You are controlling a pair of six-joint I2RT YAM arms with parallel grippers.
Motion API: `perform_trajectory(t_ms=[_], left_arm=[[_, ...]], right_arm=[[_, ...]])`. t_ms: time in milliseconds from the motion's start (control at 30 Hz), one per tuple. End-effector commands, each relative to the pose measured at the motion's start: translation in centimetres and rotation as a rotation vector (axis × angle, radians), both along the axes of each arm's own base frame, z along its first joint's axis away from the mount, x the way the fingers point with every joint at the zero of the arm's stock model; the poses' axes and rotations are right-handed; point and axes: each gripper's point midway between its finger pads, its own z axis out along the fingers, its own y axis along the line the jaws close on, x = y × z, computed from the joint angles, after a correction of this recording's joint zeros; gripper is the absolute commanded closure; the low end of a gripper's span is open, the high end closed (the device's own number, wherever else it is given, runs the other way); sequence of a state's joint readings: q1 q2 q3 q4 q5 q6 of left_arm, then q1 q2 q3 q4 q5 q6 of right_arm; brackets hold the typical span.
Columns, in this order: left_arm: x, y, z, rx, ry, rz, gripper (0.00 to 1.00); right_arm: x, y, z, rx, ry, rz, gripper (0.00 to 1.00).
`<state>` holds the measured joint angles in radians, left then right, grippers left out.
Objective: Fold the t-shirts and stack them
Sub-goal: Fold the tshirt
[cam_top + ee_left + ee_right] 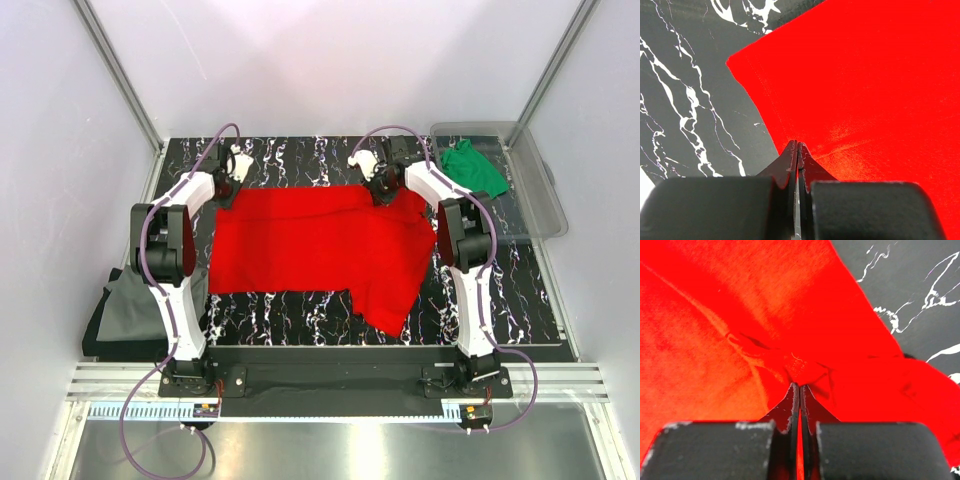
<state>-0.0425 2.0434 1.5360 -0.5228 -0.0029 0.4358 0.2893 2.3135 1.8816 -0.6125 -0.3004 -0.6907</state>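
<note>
- two pinches: left gripper (797, 146) and right gripper (800, 386) are clamped onto the upper edge of the red t-shirt (310, 250);
- i judge that lets me fold it evenly

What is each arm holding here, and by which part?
Both hold the red t-shirt: left fingers pinch its far-left edge, right fingers a bunched fold on its far edge.

Saw only part of the dark grey t-shirt (115, 310), screened by the left arm (183, 300) at the bench (300, 160) edge. Cropped the red t-shirt (875, 85) at the top and right edges of the left wrist view, at top and left in the right. Could not read, from above, the grip of left tool (226, 195) or right tool (383, 198): too small.
</note>
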Motion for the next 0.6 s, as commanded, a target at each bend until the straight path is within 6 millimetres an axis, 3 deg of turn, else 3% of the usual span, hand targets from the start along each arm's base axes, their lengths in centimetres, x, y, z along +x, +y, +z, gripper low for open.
perform_trajectory(t_ms=[0, 33, 133, 267, 300, 333, 400, 433, 500, 567], left_arm=[[0.8, -0.5, 2.4, -0.023, -0.067, -0.007, 1.00], [0.7, -0.5, 2.4, -0.024, -0.067, -0.008, 1.00], [0.7, -0.7, 2.7, -0.031, -0.073, -0.012, 1.00], [0.7, -0.9, 3.2, -0.040, -0.082, -0.022, 1.00], [0.6, -0.9, 3.1, -0.041, -0.082, -0.026, 1.00], [0.6, -0.9, 3.1, -0.039, -0.081, -0.032, 1.00], [0.5, -0.9, 3.1, -0.038, -0.079, -0.035, 1.00], [0.4, -0.9, 3.1, -0.034, -0.078, -0.044, 1.00], [0.4, -0.9, 3.0, -0.028, -0.077, -0.049, 1.00], [0.4, -1.0, 3.1, -0.022, -0.077, -0.057, 1.00]], right_arm=[[-0.8, 1.2, 4.6, 0.041, -0.048, 0.012, 0.99], [-0.9, 1.2, 5.9, 0.047, -0.067, 0.009, 0.99], [-2.2, 1.9, 7.0, 0.047, -0.071, 0.009, 0.98], [-5.0, 4.0, 7.1, 0.037, -0.040, 0.009, 0.90], [-6.0, 4.0, 6.1, 0.007, -0.021, 0.006, 0.85], [-6.6, 4.3, 6.4, -0.005, -0.031, 0.011, 0.70], [-9.2, 5.5, 4.9, -0.084, -0.035, 0.048, 0.63], [-9.6, 6.2, 5.6, -0.090, -0.074, 0.065, 0.59], [-10.9, 6.6, 5.2, -0.117, -0.085, 0.078, 0.56], [-10.8, 6.5, 6.0, -0.108, -0.103, 0.058, 0.55]])
